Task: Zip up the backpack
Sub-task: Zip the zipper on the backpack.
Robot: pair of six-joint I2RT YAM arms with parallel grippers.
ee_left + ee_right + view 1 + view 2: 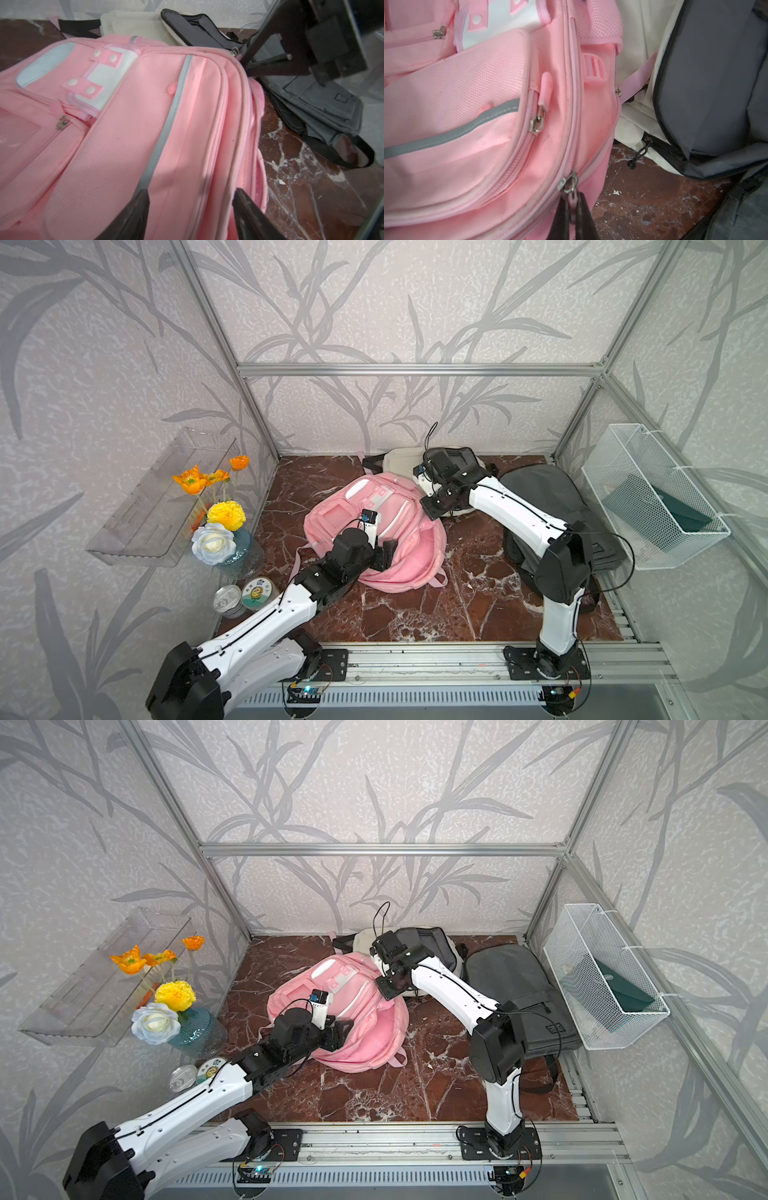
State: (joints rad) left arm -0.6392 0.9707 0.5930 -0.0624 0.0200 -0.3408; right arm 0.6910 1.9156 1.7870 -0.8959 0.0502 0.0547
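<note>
Pink backpack (374, 531) lies flat, front panel up, at the centre of the marble tabletop (415, 610), as both top views show (345, 1011).

Left gripper (191, 193): the jaws stand well apart over the side of the backpack nearer the robot. In the left wrist view the two dark fingers (141, 207) straddle the pink side panel and its piping, and nothing is clamped between them. Whether the tips touch the fabric cannot be told.

Right gripper (574, 207): closed at the far right edge of the backpack. The right wrist view shows its fingers pinched on the pink pull tab (572, 199) of the main zipper, directly below the metal slider (569, 182). The zipper track beyond the slider appears closed.

A second slider (537, 122) sits on the front pocket zipper, apart from the gripper.

A grey backpack (552, 506) lies to the right of the pink one, and a cream and black bag (399, 460) lies behind it. A vase of flowers (237, 547) and two cans (232, 599) stand at the tabletop's left edge.
</note>
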